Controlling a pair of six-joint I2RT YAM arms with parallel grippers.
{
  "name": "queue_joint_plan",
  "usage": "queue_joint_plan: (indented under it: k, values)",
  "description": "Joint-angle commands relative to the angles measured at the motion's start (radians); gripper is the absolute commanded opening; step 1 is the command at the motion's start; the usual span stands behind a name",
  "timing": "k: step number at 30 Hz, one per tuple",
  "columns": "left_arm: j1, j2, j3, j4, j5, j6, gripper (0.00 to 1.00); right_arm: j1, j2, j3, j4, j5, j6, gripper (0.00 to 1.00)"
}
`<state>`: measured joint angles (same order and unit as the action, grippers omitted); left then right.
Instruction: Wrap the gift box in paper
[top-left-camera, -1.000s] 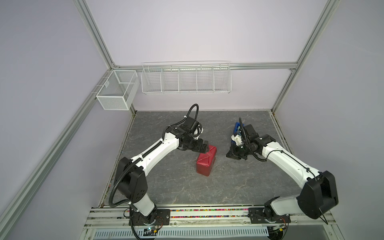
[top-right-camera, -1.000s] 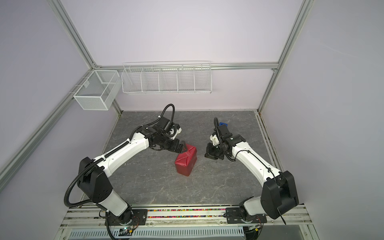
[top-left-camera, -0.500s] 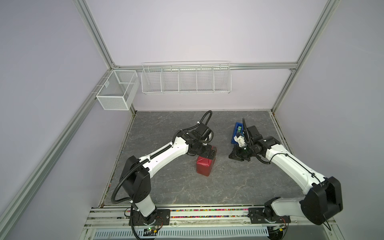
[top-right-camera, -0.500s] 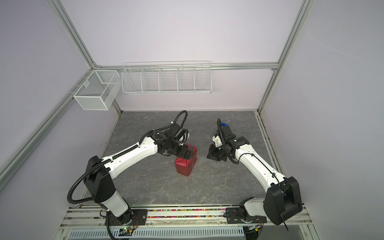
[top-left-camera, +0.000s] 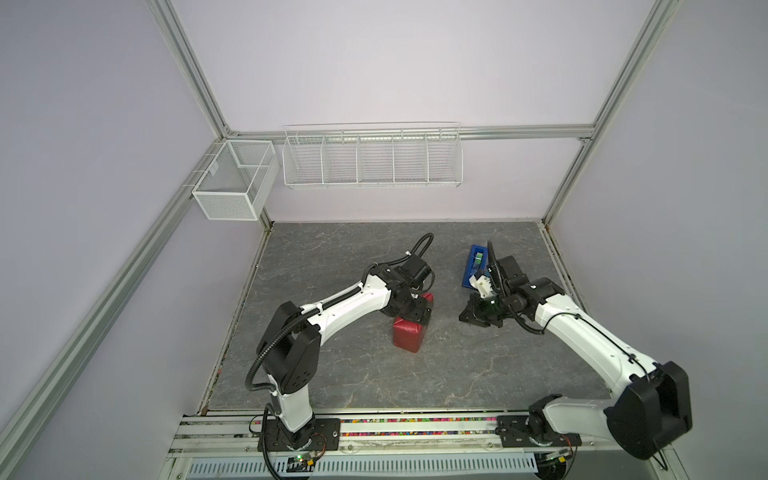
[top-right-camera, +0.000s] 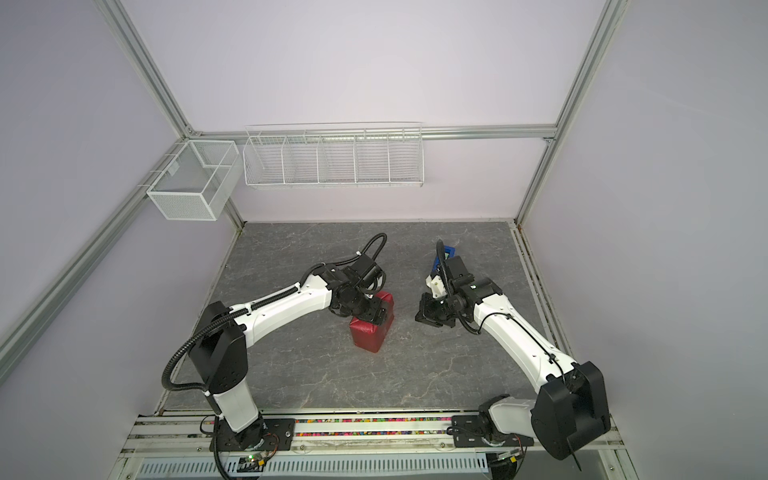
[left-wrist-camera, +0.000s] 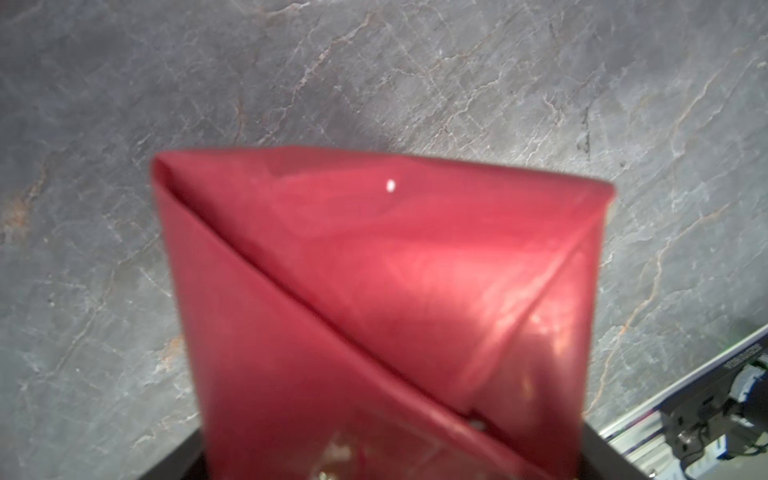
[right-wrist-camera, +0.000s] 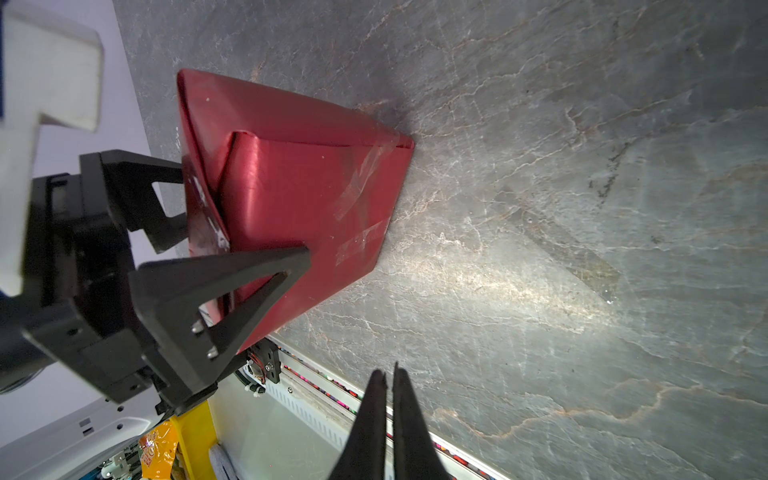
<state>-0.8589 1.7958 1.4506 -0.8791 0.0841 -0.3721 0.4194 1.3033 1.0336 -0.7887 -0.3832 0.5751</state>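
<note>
1. My left gripper (right-wrist-camera: 245, 245) stands with its jaws wide, one on each side of the upper end of the red parcel. The near fingertip (right-wrist-camera: 305, 251) touches the parcel's glossy face.
2. A second ago this gripper hung beside the parcel at its fullest spread. It has since swung over the top, and the jaws have begun to narrow. I cannot tell whether they pinch anything yet.
3. The shiny red-maroon wrapping paper (right-wrist-camera: 311, 187) is closed into a parcel that stands on end near the middle of the worktop. Diagonal folds run across the end under my left wrist camera. Two strips of clear tape (right-wrist-camera: 359, 174) cross the side seam.
4. The dark navy gift box shows nowhere, so I judge that it sits wholly inside the paper.
5. My right gripper (right-wrist-camera: 388, 370) is closed and carries nothing. It is low over the worktop, near the parcel but apart from it. It has hardly moved in the last second.
6. Behind my right wrist, a slim bright-blue tape dispenser with a green roll (top-left-camera: 473, 266) lies on the grey marbled worktop (top-left-camera: 332, 374).
7. I read the wrapping as nearly done, with the body covered and the seam taped. The left gripper's fresh descent looks like a move to press or hold the folded upper end.
8. If the jaws close off-centre, I expect the tall parcel could tip or the creases could spring open.
</note>
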Motion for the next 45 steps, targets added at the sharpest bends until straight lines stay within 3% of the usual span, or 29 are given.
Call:
queue_joint_plan:
  k: [1, 7, 23, 32, 45]
  values:
    - [-0.007, 0.0, 0.043, -0.041, -0.011, 0.003, 0.8, -0.008, -0.02, -0.01, -0.004, -0.005, -0.009, 0.1]
    - [0.009, -0.027, 0.062, -0.031, -0.001, 0.007, 0.78, -0.027, -0.008, 0.012, -0.015, -0.01, -0.027, 0.1]
    - [0.309, -0.161, -0.18, 0.541, 0.483, -0.147, 0.77, -0.123, 0.038, 0.042, -0.013, -0.089, -0.046, 0.09]
    - [0.463, -0.053, -0.312, 0.95, 0.713, -0.325, 0.76, -0.14, 0.079, 0.071, -0.026, -0.098, -0.059, 0.09]
    - [0.515, 0.151, -0.38, 1.179, 0.767, -0.452, 0.77, -0.141, 0.113, 0.082, -0.027, -0.098, -0.051, 0.09]
